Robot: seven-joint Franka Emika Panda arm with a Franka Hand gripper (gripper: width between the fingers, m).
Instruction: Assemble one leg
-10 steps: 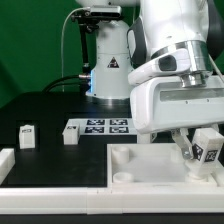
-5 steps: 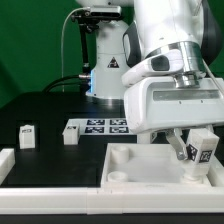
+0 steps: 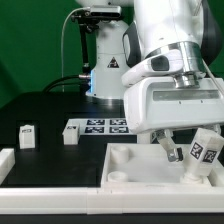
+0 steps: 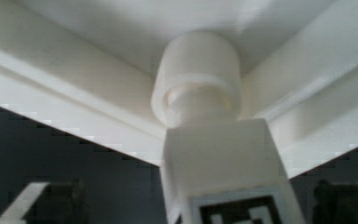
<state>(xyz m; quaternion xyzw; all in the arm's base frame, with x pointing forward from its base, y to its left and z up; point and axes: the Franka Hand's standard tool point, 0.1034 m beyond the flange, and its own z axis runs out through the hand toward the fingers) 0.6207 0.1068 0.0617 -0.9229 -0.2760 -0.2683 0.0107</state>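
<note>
Free of the tool's [image 3: 192, 150] open fingers, one leg [image 3: 206, 153] rests tilted on the white tray [image 3: 125, 172]. Well off toward the exterior view's left, a second leg [image 3: 70, 134] and third leg [image 3: 27, 135] stand on the black surface [image 3: 50, 112], the marker board [image 3: 100, 126] nearer. Green backdrop [image 3: 30, 40] behind. Four legs in all.

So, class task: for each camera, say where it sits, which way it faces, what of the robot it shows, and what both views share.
Exterior view: off the arm, at about table height, facing the open gripper over the leg on the white tray-like piece; the arm shows.
Wrist view: on the wrist, looking along the leg toward that piece; only the dark fingers show.
Shared: the leg and the white tray-like piece.
</note>
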